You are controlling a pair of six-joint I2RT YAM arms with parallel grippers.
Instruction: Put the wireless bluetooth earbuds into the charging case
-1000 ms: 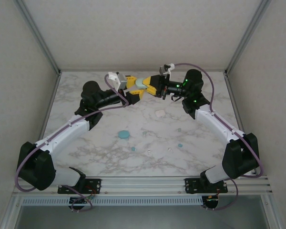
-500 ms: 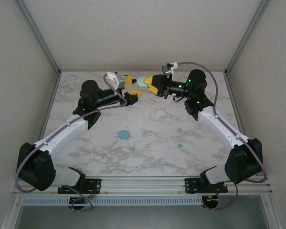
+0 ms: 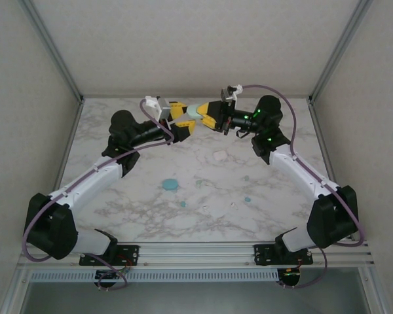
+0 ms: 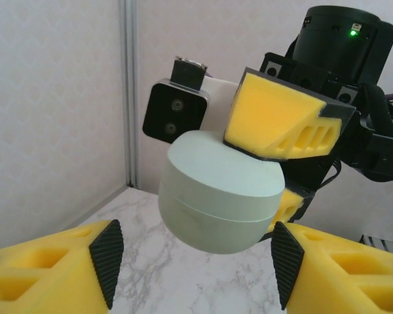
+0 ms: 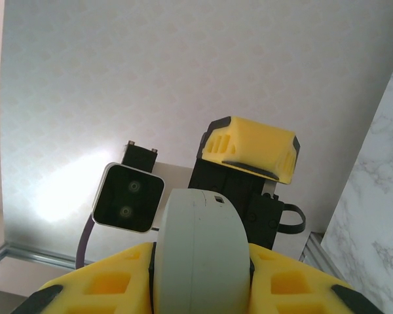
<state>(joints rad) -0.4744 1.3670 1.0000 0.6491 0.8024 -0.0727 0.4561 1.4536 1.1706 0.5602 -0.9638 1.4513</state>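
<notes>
A charging case (image 3: 192, 112) hangs above the table's (image 3: 281, 216) far edge, the right gripper (image 3: 200, 115) at its right and the left gripper (image 3: 182, 122) at its left. Nearer than the case, earbuds (image 3: 247, 199) lie scattered among larger pieces (image 3: 170, 185), possibly cases.

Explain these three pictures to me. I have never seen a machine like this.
Two robot arms are bolted at a marble table's near edge. The wide picture looks down from above and behind them; the other two come from cameras on each wrist. The right fingers clamp a pale green case, lifted above the table. The left fingers stand open just before it. On the table lie tiny earbuds, a round teal piece and a whitish piece.
</notes>
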